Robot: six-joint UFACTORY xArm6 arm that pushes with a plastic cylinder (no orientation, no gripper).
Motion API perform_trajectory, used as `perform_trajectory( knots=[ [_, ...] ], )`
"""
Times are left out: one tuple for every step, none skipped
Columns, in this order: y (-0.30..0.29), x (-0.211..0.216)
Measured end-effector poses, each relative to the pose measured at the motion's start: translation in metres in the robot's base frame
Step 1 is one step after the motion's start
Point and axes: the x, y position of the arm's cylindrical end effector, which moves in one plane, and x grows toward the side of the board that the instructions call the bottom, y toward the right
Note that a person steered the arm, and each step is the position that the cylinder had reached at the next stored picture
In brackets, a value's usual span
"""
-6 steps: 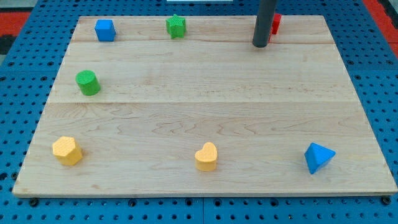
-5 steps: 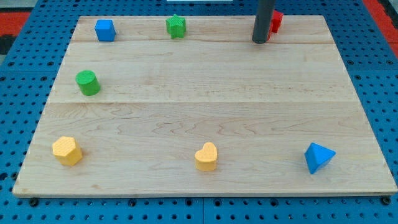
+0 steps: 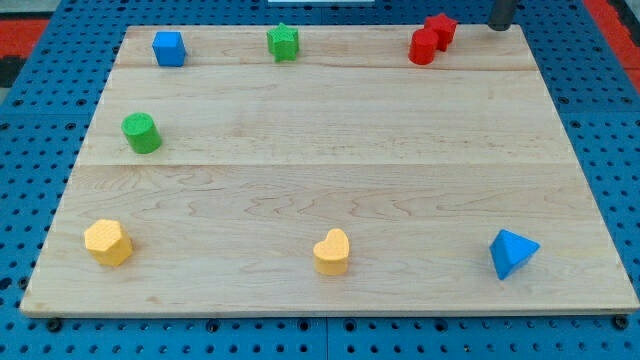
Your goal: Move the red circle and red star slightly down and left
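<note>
The red circle [image 3: 423, 47] and the red star [image 3: 440, 29] stand touching each other near the view's top right of the wooden board [image 3: 330, 170], the star up and right of the circle. My tip [image 3: 501, 26] is at the view's top edge, to the right of the red star and apart from it. Only the rod's lowest part shows.
A blue cube [image 3: 169, 47] and a green star [image 3: 284, 42] sit along the top. A green cylinder [image 3: 141, 132] is at the left. A yellow hexagon [image 3: 107, 242], a yellow heart [image 3: 332, 252] and a blue triangle [image 3: 511, 253] line the bottom.
My tip has moved from in front of the red blocks up and to the right, past the star. The red circle, hidden before, now shows. The red star has moved slightly up and to the right; no block outside the red pair has visibly moved.
</note>
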Motion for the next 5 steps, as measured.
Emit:
perform_trajectory(
  knots=[
    [-0.005, 0.000],
    [-0.010, 0.000],
    [-0.033, 0.001],
    [-0.082, 0.001],
    [-0.111, 0.004]
  ],
)
